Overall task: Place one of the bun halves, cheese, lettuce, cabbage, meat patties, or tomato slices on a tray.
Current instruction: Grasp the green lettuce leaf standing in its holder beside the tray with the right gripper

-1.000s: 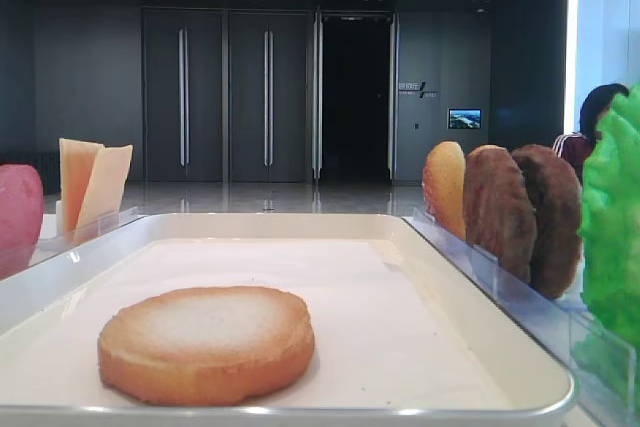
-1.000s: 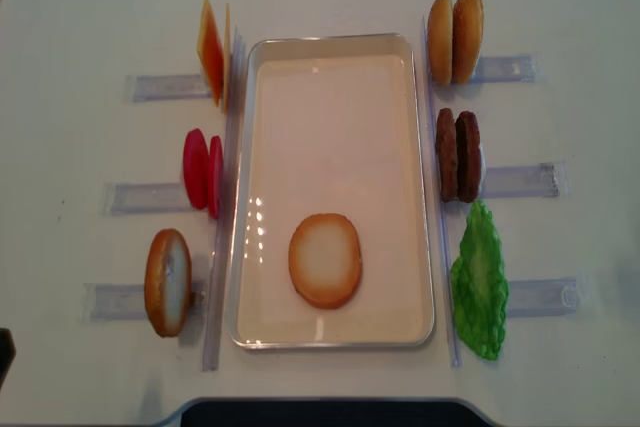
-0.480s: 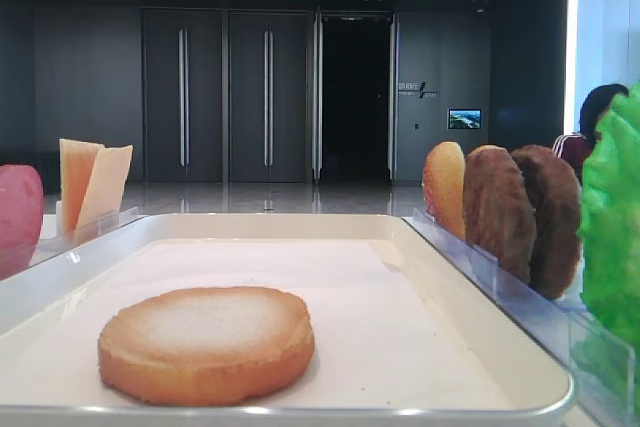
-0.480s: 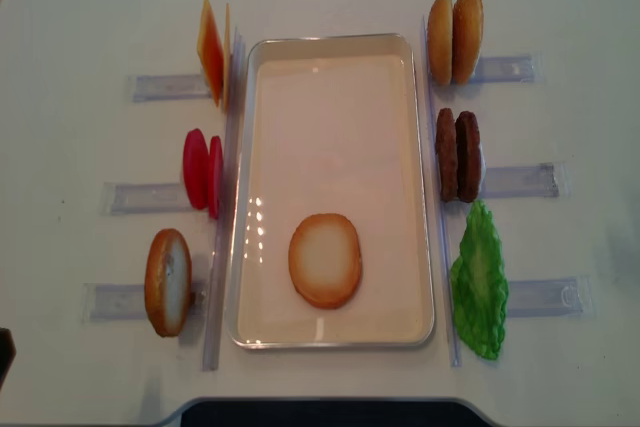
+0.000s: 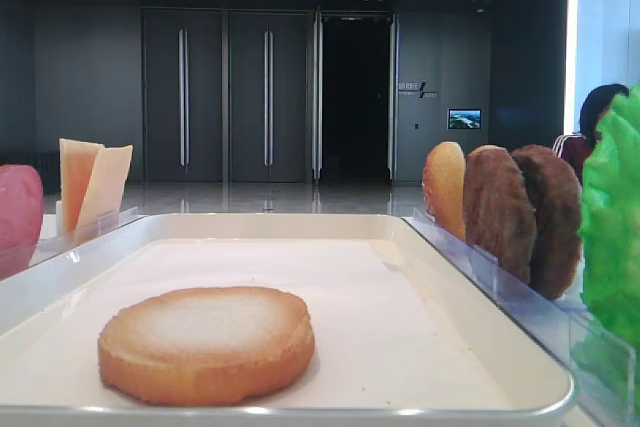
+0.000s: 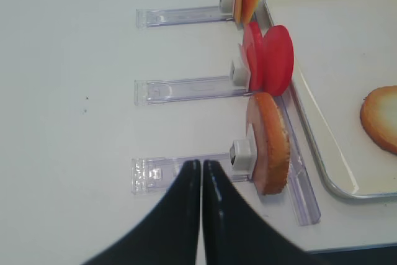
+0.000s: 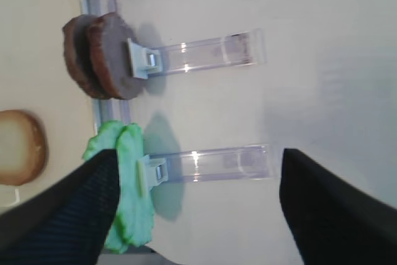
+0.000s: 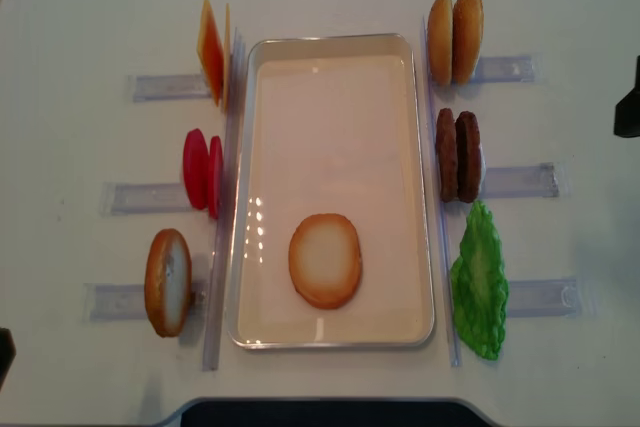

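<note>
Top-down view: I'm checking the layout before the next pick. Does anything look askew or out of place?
Only the lettuce stands out a little: it leans over and spreads wide beside the tray, while the meat patties stand upright on edge. One bun half lies flat in the tray. Nothing looks spilled or damaged.

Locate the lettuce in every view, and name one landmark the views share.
Front exterior view: lettuce at the right edge, beside the meat patties.
Overhead view: lower right, just outside the tray.
Right wrist view: lower left, below the patties.
Left wrist view: not in it.
Shared landmark: the bun half lying in the tray.
</note>
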{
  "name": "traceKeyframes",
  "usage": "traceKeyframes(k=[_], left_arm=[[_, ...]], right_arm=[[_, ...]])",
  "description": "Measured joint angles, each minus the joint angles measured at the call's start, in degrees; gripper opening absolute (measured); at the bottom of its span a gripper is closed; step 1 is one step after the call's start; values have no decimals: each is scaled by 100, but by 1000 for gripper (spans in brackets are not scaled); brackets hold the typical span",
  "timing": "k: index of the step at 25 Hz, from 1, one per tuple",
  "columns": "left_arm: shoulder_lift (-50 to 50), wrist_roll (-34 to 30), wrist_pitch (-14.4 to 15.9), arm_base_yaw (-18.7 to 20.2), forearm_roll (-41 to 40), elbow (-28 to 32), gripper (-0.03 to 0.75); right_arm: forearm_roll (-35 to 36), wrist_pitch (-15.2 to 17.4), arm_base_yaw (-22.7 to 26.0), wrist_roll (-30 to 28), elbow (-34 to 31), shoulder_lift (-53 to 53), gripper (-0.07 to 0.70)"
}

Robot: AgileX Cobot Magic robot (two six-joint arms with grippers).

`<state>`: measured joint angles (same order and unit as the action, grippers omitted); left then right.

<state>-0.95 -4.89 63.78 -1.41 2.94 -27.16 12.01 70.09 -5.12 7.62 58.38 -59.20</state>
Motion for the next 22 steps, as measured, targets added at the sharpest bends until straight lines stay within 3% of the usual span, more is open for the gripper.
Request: traceKeyframes(k=[7,10,17,22], left_arm=[[0,0,0,0,0,0,-7],[0,0,0,0,0,0,-7],[0,0,0,0,0,0,-7],[0,0,0,0,0,0,-7]], right_arm=[[-620,0,-1906,1421,0,-5,538],[-846,0,-2395,1865,0,-112,538],[-964,-5,-2975,2381,0,-652,538],[-1031,-5,-3041,2580,0,-939,538]])
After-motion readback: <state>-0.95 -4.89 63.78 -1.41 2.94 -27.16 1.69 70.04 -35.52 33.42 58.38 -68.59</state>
